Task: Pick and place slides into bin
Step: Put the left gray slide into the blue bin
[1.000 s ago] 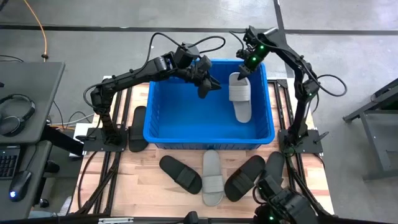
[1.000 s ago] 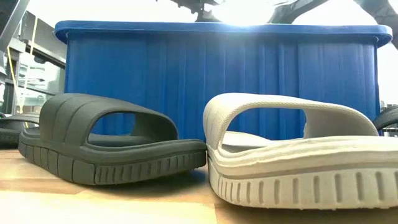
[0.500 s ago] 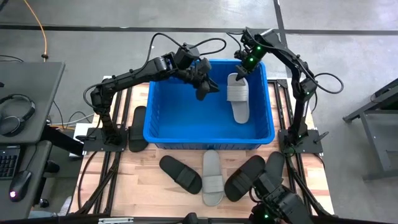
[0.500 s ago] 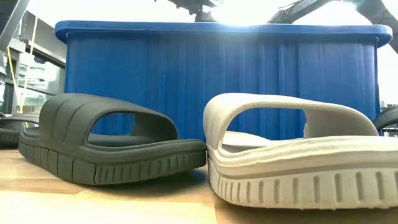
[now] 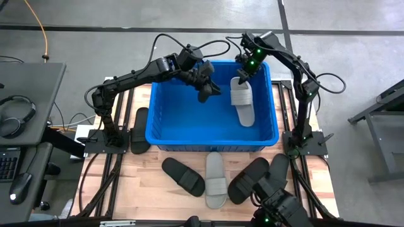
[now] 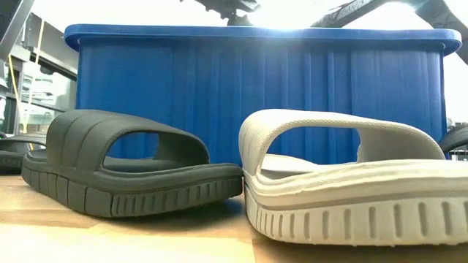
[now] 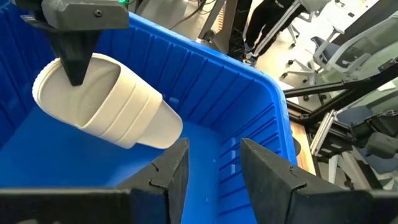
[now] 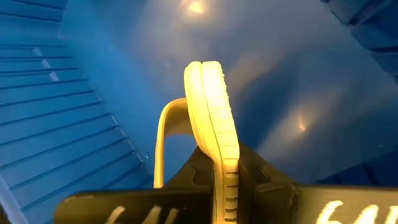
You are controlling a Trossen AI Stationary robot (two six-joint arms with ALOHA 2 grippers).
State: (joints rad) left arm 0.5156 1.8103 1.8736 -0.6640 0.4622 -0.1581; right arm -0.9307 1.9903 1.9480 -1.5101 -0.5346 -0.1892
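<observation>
The blue bin (image 5: 212, 135) stands mid-table. My right gripper (image 5: 243, 74) is over its far right part, shut on a light grey slide (image 5: 242, 101) that reaches down into the bin; the slide also shows in the left wrist view (image 7: 118, 102). My left gripper (image 5: 208, 89) hovers open and empty above the bin's far middle, left of that slide. On the table lie a black slide (image 5: 139, 130) left of the bin, and two black slides (image 5: 183, 176) (image 5: 247, 180) and a grey slide (image 5: 215, 180) in front of it. My right gripper pinches the grey slide's sole at its far end (image 8: 219, 163), next to the strap (image 8: 163, 134), one finger on the footbed side and one on the underside. The fingers come from above, slanting down. The slide slopes down toward the bin's near side; whether its lower end touches the floor I cannot tell.
A fourth black slide (image 5: 278, 166) lies by the right arm's base. In the low view a black slide (image 6: 124, 172) and a grey slide (image 6: 351, 186) lie before the bin's near wall (image 6: 256, 88). A desk with headphones (image 5: 17, 113) stands off the table's left.
My right arm's wrist has shifted a little toward the table's left above the bin's far rim, still shut on the grey slide. The slide stays inside the bin in nearly the same place.
</observation>
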